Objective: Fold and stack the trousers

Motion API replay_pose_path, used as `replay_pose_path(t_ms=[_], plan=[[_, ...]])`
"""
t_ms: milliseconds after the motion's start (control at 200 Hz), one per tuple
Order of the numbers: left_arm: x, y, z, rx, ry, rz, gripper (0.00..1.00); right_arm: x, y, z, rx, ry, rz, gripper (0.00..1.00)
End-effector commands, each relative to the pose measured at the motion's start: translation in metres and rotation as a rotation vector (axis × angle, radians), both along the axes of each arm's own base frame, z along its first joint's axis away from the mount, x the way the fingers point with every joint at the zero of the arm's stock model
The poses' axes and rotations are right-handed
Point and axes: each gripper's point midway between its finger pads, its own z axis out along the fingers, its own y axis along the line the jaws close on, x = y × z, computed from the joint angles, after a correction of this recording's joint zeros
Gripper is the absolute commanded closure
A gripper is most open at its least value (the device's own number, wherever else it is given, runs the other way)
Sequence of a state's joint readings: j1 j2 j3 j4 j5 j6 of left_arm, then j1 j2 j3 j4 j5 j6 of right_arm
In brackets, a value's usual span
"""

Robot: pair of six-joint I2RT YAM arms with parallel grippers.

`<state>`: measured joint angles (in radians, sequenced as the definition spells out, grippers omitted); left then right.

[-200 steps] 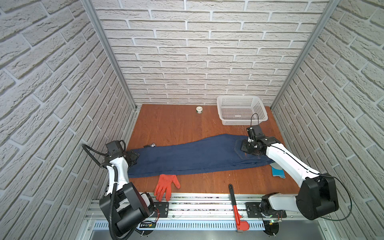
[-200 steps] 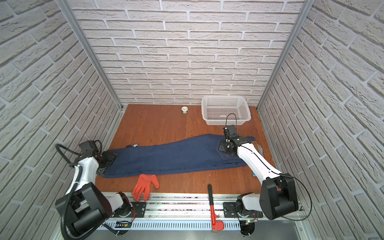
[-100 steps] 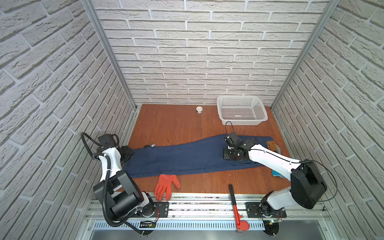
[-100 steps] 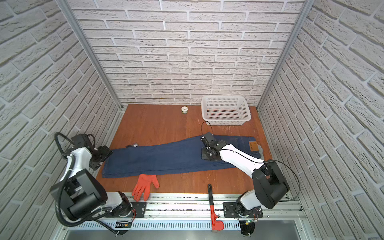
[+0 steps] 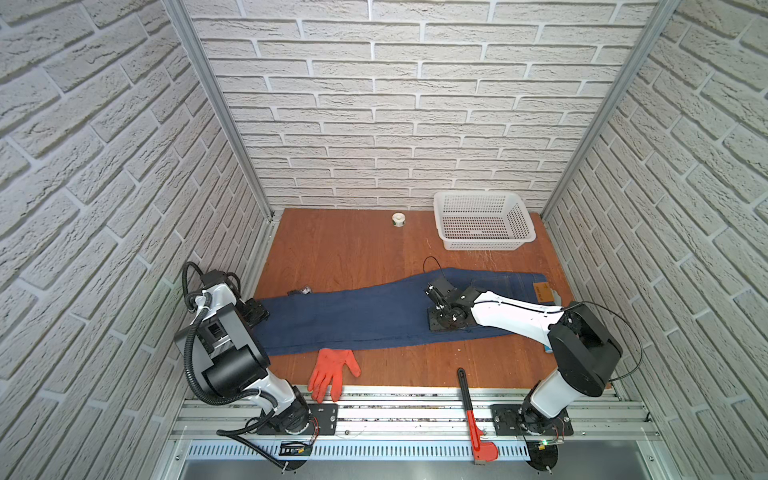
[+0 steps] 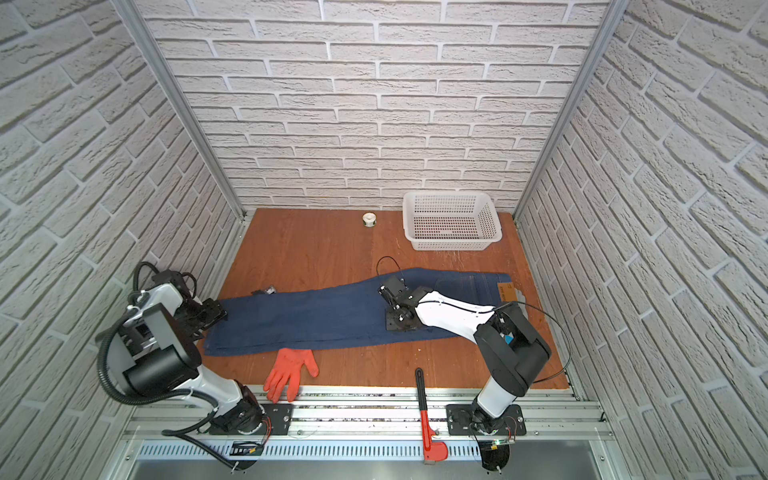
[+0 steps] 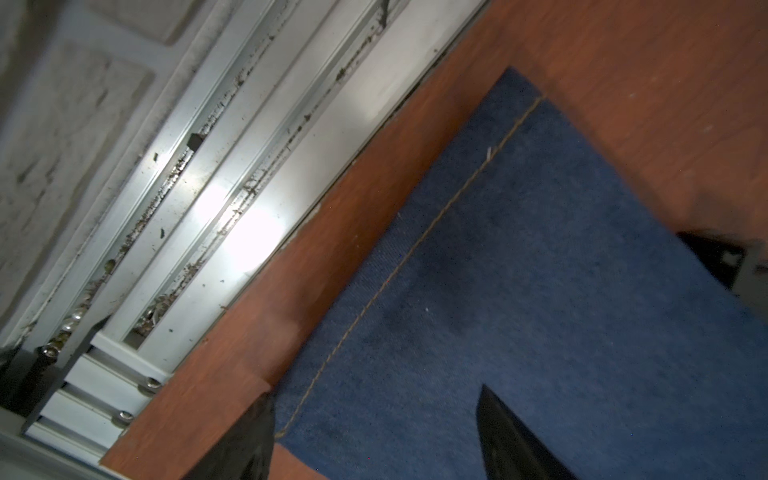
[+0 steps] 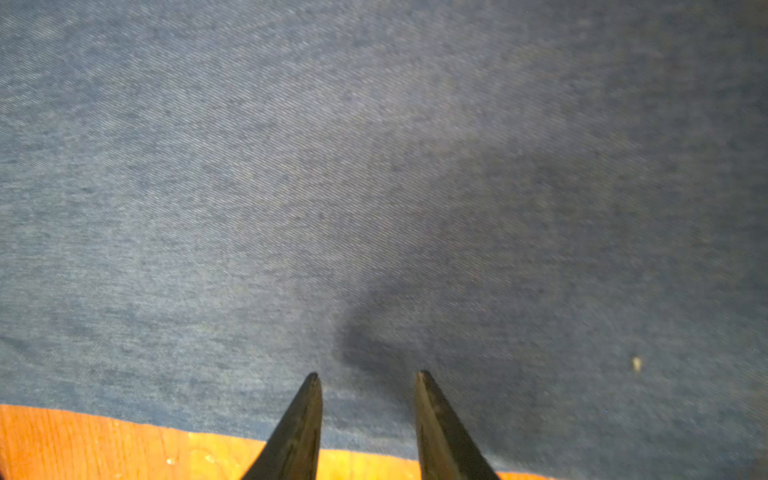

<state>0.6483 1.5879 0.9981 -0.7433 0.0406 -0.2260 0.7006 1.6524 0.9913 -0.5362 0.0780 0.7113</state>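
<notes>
The trousers [image 5: 353, 320] [image 6: 311, 316] are dark blue jeans lying flat across the wooden table, hems at the left and the waist with a tan patch [image 5: 540, 293] at the right. My left gripper [image 5: 255, 316] [image 6: 212, 313] hangs at the hem end. In the left wrist view it [image 7: 374, 399] is open, its fingers wide apart over the stitched hem [image 7: 415, 245]. My right gripper [image 5: 446, 322] [image 6: 399, 322] sits low over the thigh near the cloth's front edge. In the right wrist view it [image 8: 368, 376] is open by a narrow gap above the denim [image 8: 374, 166], with nothing between the fingers.
A white basket [image 5: 519, 224] stands at the back right and a small white roll [image 5: 399, 219] at the back wall. An orange glove [image 5: 332, 370] lies at the front edge below the hems. A red-handled tool [image 5: 469, 407] crosses the front rail. A small dark object [image 5: 300, 291] lies beside the far hem.
My right gripper has slid left along the jeans from the waist to the thigh, uncovering the tan patch. The left arm has shifted at the hem and its fingers have narrowed a little.
</notes>
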Motion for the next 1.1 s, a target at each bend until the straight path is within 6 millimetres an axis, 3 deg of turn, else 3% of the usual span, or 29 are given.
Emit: replay_pose_path(t_ms=[0,170,585,840,1095], plan=[[-0.006,0.010,-0.012,0.020,0.017,-0.014,0.25,0.007,0.010,0.005,0.007,-0.023,-0.002,0.61],[-0.002,0.004,-0.028,-0.038,0.020,-0.026,0.28,0.011,0.018,0.002,-0.004,-0.016,0.004,0.61],[-0.005,-0.018,-0.043,-0.081,0.083,-0.093,0.41,0.024,0.028,-0.001,-0.013,-0.023,-0.007,0.63],[0.000,-0.029,-0.047,-0.116,0.089,-0.112,0.61,0.024,0.030,0.000,-0.010,-0.027,-0.009,0.64],[-0.001,-0.023,-0.037,-0.072,0.083,-0.122,0.92,0.022,0.025,0.002,-0.025,-0.034,-0.008,0.64]])
